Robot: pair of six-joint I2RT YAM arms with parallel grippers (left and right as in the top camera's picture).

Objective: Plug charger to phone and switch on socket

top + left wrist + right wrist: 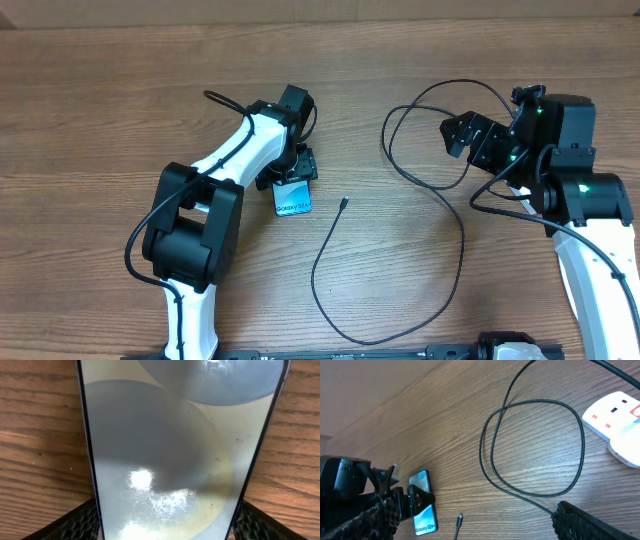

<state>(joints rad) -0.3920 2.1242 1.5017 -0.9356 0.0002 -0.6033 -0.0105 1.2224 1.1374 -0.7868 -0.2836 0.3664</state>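
wood-grain table [90,90]: left fingers [80,522] clasp the glossy pale-screened phone [180,450] by its edges, right fingers [592,521] spread wide, empty.

There is one phone [292,200], one thin black cable [462,250] with one small plug [344,203] at its free end, and one white power strip [612,412]. The cable crosses itself once, making one loop. Two robot arms stand at one wooden table [100,100]: one left arm [225,155] and one right arm [585,270].
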